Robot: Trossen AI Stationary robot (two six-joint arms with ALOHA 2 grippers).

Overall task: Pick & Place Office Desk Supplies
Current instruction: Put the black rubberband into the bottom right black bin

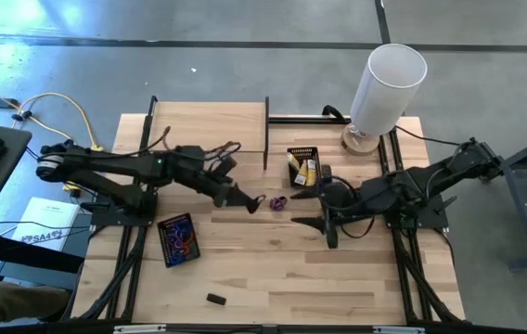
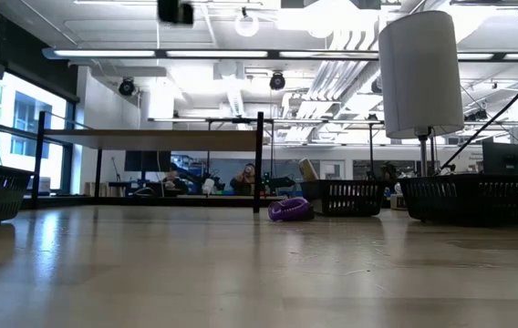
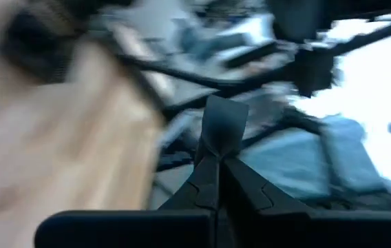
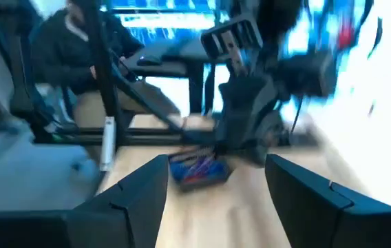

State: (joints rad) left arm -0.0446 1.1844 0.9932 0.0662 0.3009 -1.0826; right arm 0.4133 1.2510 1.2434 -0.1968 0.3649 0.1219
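Note:
A purple loop (image 1: 279, 201) (image 2: 291, 210) lies flat on the wooden table between my two grippers. My left gripper (image 1: 256, 202) (image 3: 217, 138) hovers just left of it, raised off the table and shut; nothing shows between its fingers. My right gripper (image 1: 306, 209) (image 4: 216, 207) stands open to the loop's right, also raised. Yellow packets (image 1: 308, 170) lie in a small black tray (image 1: 302, 151) behind the loop. Red and blue loops (image 1: 180, 237) (image 4: 197, 171) fill another black tray (image 1: 164, 243) at the near left. A small black block (image 1: 214, 299) lies near the front edge.
A tall white cylinder (image 1: 389, 83) (image 2: 420, 73) stands at the far right of the table. An upright dark post (image 1: 266, 134) divides the far edge. Black mesh baskets (image 2: 478, 196) stand on the table. A person (image 4: 78, 48) sits behind the left arm.

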